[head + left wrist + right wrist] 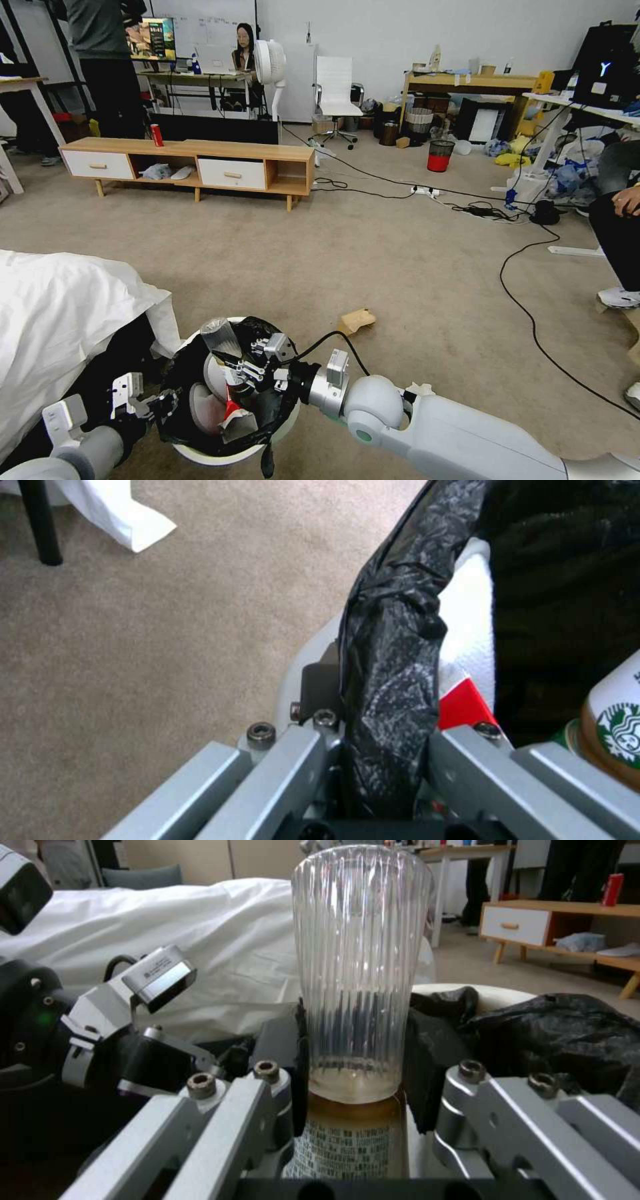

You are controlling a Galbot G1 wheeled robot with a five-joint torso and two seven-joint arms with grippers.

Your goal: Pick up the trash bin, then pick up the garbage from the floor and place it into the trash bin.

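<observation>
The trash bin, round, white and lined with a black bag, is right in front of me. My left gripper is shut on its left rim, and the left wrist view has the bag-covered rim pinched between the fingers. My right gripper hovers over the bin's mouth, shut on a clear ribbed plastic cup. Inside the bin lie a red-white wrapper and a green-capped bottle. A crumpled brown paper bag lies on the carpet just beyond the bin.
A white sheet drapes over furniture at my left, close to the bin. A black cable snakes across the carpet on the right, near a seated person's legs. Farther off stand a low wooden cabinet with an upright red can, and a red mesh wastebasket.
</observation>
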